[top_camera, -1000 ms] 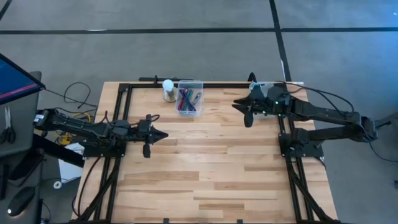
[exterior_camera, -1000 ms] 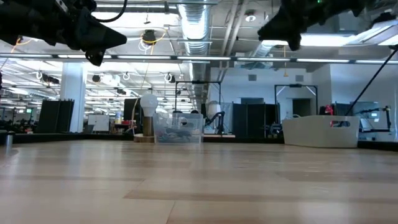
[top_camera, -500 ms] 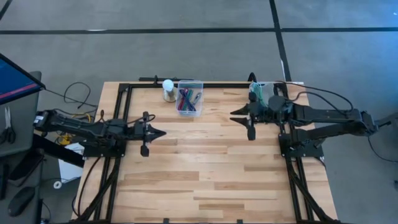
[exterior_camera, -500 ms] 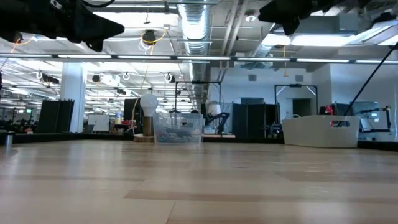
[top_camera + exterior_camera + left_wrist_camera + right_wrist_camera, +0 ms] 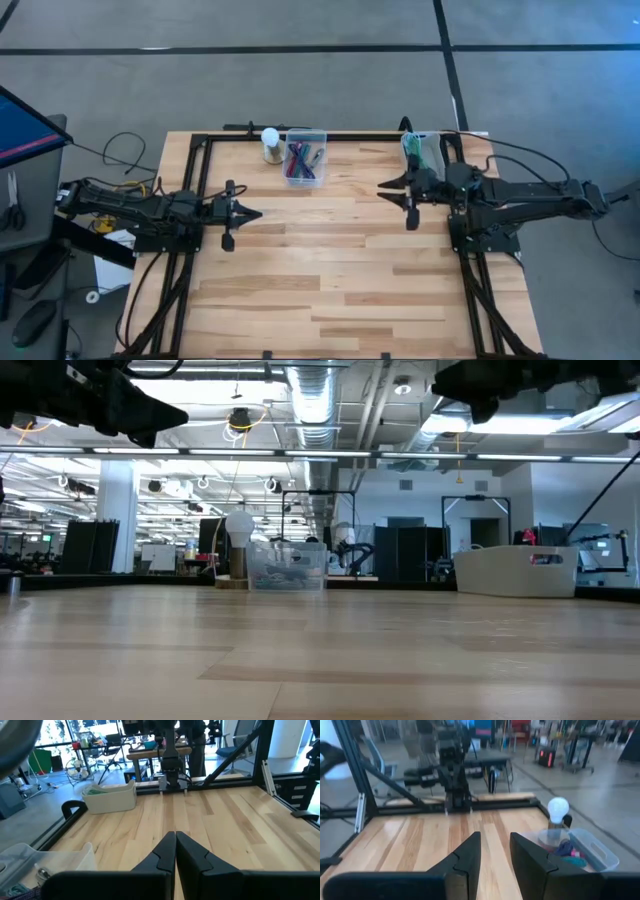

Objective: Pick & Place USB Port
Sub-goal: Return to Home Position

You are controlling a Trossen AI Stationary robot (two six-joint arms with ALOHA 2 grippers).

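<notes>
A clear plastic bin (image 5: 305, 158) holding coloured cables and small parts stands at the table's far edge. I cannot make out a single USB port among them. In the right wrist view the bin (image 5: 587, 851) shows blue and pink pieces. My left gripper (image 5: 258, 212) hovers shut over the table's left part, well short of the bin, with its fingers (image 5: 175, 836) closed together. My right gripper (image 5: 381, 186) hovers over the right part, to the right of the bin, slightly open (image 5: 495, 842). Both hang high above the wood in the low view.
A light bulb on a base (image 5: 270, 144) stands just left of the bin. A white tray (image 5: 421, 149) sits at the far right corner. A black frame (image 5: 200, 160) runs along the table's edges. Bare wood (image 5: 330, 270) fills the middle and near side.
My right gripper has moved toward the table's near edge and risen a little. My left gripper has drawn back slightly toward the left edge and also risen. The bin and bulb have stayed put.
</notes>
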